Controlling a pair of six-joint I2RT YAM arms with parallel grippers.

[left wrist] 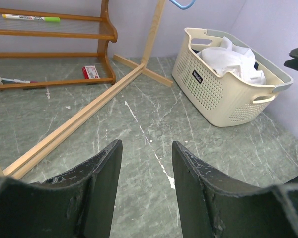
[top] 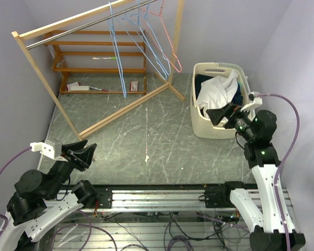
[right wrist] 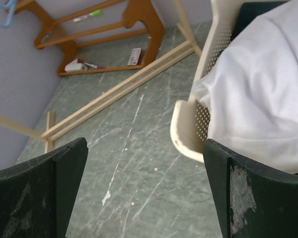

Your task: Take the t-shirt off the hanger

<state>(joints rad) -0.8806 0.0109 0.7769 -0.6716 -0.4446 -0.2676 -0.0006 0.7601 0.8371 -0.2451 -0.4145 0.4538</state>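
White t-shirt (top: 217,91) lies bunched in the basket (top: 199,112) at the far right of the worktop (top: 146,130). The hangers (top: 146,48) on the rack (top: 52,24) hang bare, so I reckon the job's all but done. My right claw (top: 220,114) hovers wide open at the basket's near rim, gripping nothing. The left claw (top: 86,155) sits open and empty, near left. I'd lift the right one straight up, then draw it near, so no finger snags cloth or rim.
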